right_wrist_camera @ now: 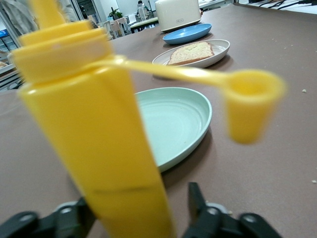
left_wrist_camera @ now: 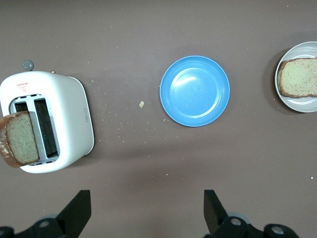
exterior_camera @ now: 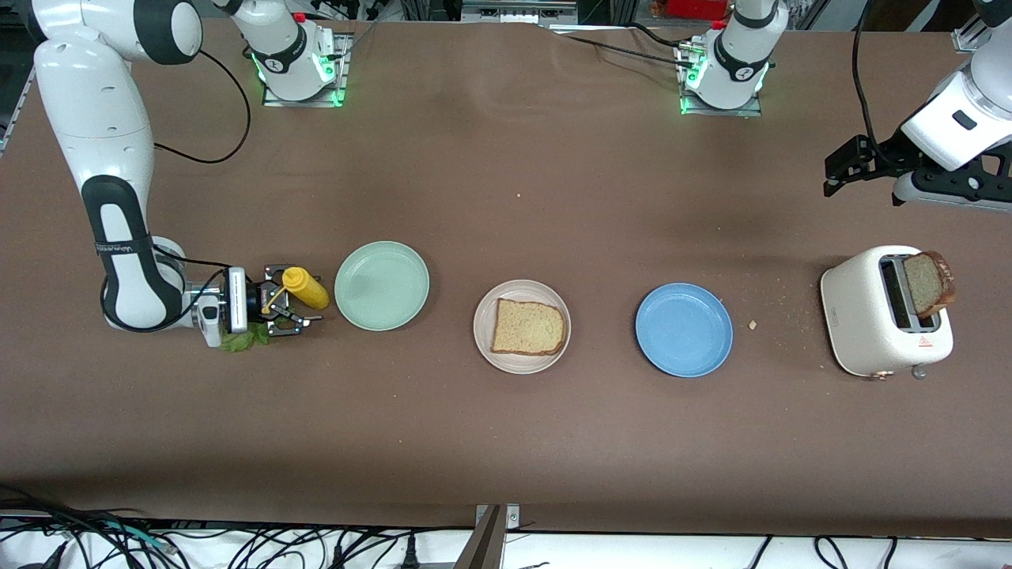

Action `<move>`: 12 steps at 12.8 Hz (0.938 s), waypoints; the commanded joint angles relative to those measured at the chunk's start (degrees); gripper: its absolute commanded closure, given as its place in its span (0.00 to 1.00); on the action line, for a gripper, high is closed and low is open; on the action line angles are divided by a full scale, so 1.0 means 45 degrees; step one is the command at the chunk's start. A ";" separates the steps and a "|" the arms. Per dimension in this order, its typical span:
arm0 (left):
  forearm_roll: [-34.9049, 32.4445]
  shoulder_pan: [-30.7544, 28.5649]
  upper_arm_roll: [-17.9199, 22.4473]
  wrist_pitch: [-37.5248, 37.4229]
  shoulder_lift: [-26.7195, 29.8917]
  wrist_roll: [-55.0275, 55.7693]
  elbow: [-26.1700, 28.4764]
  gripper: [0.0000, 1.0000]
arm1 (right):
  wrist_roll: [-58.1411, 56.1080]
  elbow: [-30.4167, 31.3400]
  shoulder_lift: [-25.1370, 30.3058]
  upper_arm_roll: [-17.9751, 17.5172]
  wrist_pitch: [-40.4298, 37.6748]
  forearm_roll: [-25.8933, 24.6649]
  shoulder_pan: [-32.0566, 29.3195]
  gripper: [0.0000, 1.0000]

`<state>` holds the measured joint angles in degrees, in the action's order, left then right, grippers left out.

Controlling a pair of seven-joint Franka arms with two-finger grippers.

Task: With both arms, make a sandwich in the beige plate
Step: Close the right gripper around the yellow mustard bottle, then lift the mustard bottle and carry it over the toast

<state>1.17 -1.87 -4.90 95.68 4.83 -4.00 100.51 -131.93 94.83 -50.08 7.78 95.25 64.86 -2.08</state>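
Observation:
The beige plate (exterior_camera: 522, 363) sits mid-table with one bread slice (exterior_camera: 528, 326) on it; both show in the left wrist view (left_wrist_camera: 297, 104) (left_wrist_camera: 299, 77). A second slice (exterior_camera: 930, 284) sticks out of a white toaster (exterior_camera: 866, 316). The lettuce leaf (exterior_camera: 239, 341) lies on the table under the right wrist. My right gripper (exterior_camera: 286, 308) is low at the right arm's end, open around an upright yellow squeeze bottle (exterior_camera: 307, 289) (right_wrist_camera: 104, 148), with a gap at one finger (right_wrist_camera: 195, 198). My left gripper (exterior_camera: 846, 170) (left_wrist_camera: 147, 213) is open and empty, up over bare table by the toaster.
A mint-green plate (exterior_camera: 382, 286) lies just beside the yellow bottle, toward the beige plate. A blue plate (exterior_camera: 684, 329) lies between the beige plate and the toaster. Crumbs dot the table near the toaster. The bottle's cap (right_wrist_camera: 250, 106) hangs open on its strap.

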 commanded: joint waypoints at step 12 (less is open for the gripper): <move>0.0267 -0.0054 -0.0064 -0.0188 0.0020 0.0087 -0.0128 0.00 | 0.9947 0.0099 0.5070 0.0320 0.2502 -0.7703 0.3111 1.00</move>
<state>1.17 -1.87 -5.04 95.68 4.83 -3.99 100.51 -96.56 93.33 -31.19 7.83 104.08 36.30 6.52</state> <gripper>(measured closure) 0.000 0.722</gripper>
